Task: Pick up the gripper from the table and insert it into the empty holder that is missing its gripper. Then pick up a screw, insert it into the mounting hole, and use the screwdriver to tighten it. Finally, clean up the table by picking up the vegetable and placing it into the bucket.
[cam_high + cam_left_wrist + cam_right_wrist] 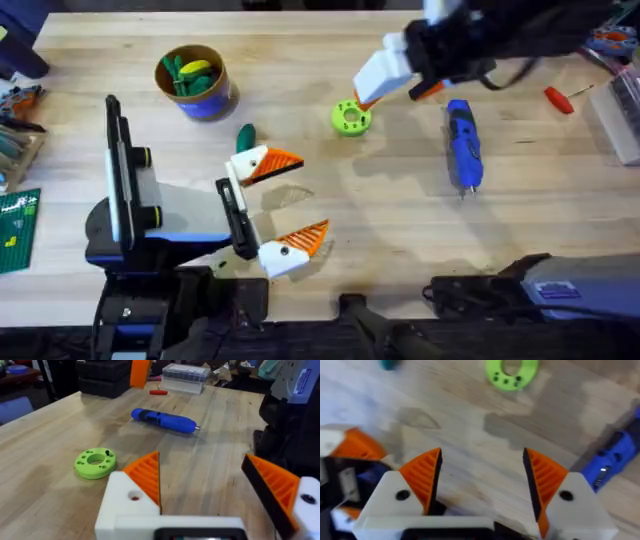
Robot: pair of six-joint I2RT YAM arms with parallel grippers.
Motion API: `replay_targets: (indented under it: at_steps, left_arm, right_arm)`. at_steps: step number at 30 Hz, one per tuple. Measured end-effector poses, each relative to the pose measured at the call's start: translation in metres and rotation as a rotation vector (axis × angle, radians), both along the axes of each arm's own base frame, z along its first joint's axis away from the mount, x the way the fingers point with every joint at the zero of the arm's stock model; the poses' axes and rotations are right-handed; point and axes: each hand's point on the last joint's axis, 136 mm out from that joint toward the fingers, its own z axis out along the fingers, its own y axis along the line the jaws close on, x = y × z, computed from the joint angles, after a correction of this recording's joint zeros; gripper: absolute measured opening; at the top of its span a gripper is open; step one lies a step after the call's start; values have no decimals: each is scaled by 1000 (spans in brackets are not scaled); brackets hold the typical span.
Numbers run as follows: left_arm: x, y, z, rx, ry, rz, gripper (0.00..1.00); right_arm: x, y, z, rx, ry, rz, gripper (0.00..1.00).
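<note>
Overhead: the left gripper rests spread and empty; the vegetable lies beside the bucket, likely awaiting cleanup. Left wrist: the screwdriver lies flat, untouched. Right wrist: the right gripper hovers spread, empty

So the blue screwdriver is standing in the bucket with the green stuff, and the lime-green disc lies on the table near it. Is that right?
Not quite. The screwdriver lies flat on the bare table, to the right of the lime-green disc, as the overhead view shows. The bucket sits well off to the left and holds green and yellow pieces, no screwdriver. The disc does lie on the table.
</note>
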Motion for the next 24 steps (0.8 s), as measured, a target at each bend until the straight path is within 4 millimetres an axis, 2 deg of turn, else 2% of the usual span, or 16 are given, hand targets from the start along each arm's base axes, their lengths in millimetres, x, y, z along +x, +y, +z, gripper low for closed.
replay_targets:
  at_steps: [3,9,15,24]
  left_arm:
    - [0,0,0,0,0,0,986]
    - [0,0,0,0,0,0,986]
    - [0,0,0,0,-1,0,986]
    - [0,0,0,0,0,0,986]
  right_arm:
    - [15,-2,-16,-135,3,13,882]
    - [39,2,-41,-293,-25,70,848]
    - [46,9,-60,-357,-32,168,810]
    - [62,15,-95,-389,-3,209,714]
